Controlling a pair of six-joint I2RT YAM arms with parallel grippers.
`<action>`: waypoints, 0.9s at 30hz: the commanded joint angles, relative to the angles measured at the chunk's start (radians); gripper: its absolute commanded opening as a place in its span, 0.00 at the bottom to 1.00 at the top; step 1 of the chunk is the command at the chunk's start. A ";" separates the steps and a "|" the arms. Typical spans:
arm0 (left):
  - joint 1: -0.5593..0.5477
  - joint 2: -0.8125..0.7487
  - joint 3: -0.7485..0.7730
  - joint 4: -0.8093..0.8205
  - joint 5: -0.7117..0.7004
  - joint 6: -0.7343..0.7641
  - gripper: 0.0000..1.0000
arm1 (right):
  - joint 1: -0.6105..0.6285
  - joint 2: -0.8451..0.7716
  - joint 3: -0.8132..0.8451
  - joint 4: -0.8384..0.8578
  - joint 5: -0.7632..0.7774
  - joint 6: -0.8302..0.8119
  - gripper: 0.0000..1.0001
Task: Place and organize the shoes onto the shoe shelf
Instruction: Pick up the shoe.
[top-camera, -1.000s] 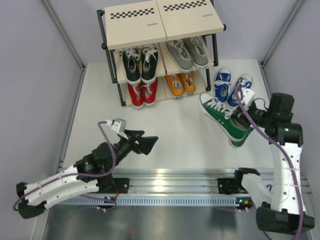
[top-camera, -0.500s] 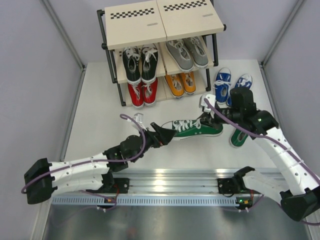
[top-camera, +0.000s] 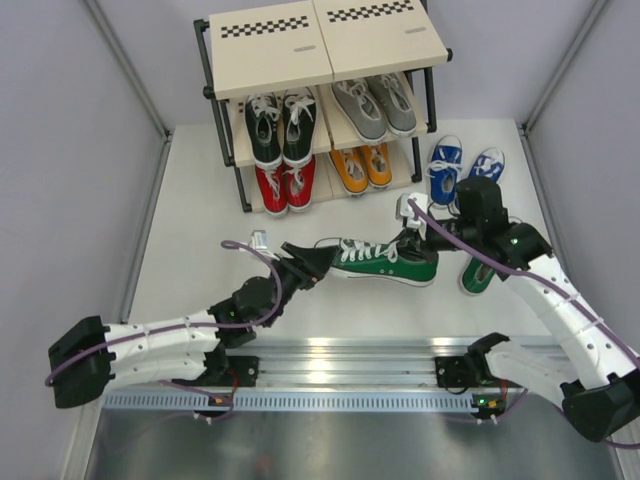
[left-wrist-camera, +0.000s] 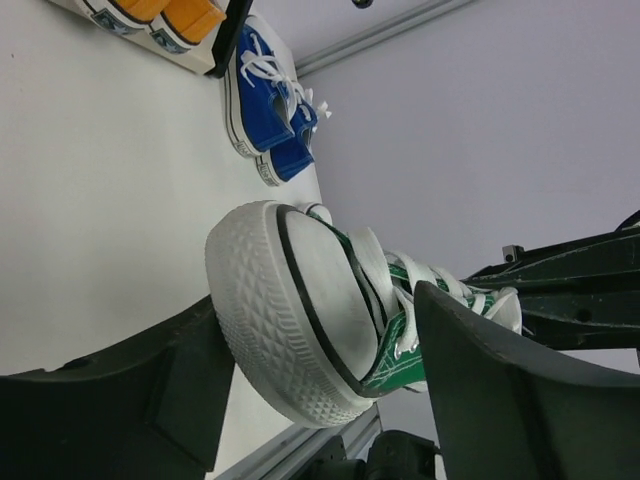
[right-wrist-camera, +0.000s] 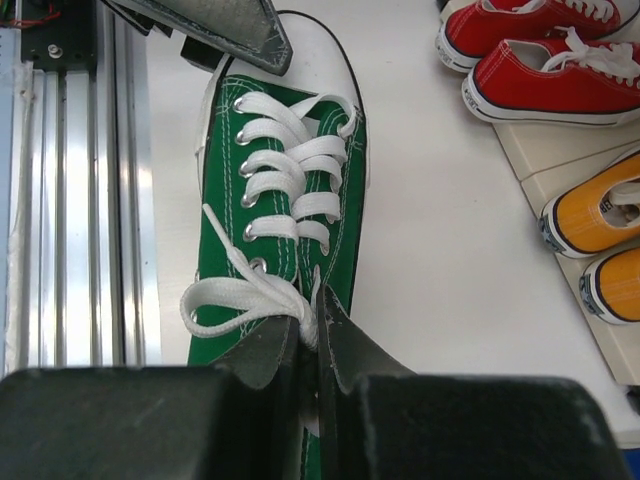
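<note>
One green shoe (top-camera: 385, 262) hangs lengthwise over the table's middle, toe to the left. My right gripper (top-camera: 413, 240) is shut on its tongue and lace knot; in the right wrist view, my right gripper (right-wrist-camera: 318, 315) pinches there above the green shoe (right-wrist-camera: 285, 180). My left gripper (top-camera: 305, 262) stands open around the toe. In the left wrist view, my left gripper (left-wrist-camera: 320, 310) has the green shoe's (left-wrist-camera: 300, 310) white toe cap between its fingers, sole towards one finger. The other green shoe (top-camera: 478, 275) lies under the right arm. Two blue shoes (top-camera: 445, 165) sit right of the shoe shelf (top-camera: 270, 45).
The shelf's middle tier holds black shoes (top-camera: 280, 125) and grey shoes (top-camera: 375, 105); the bottom tier holds red shoes (top-camera: 285, 185) and orange shoes (top-camera: 362, 165). A metal rail (top-camera: 340, 375) runs along the near edge. Grey walls close in both sides.
My right gripper lifted the green shoe away from its mate and swung it left to the middle. My left arm reached forward until its fingers flanked the toe, and its jaws narrowed a little.
</note>
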 joint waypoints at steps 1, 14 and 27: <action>-0.006 -0.008 0.001 0.182 0.025 -0.024 0.71 | 0.026 0.006 0.014 0.064 -0.056 -0.016 0.00; -0.002 -0.198 -0.096 0.110 -0.033 0.050 0.00 | 0.026 -0.011 0.051 -0.099 0.067 -0.059 0.66; 0.000 -0.396 -0.182 0.087 -0.033 0.123 0.00 | 0.026 -0.111 -0.044 -0.136 0.090 -0.088 0.99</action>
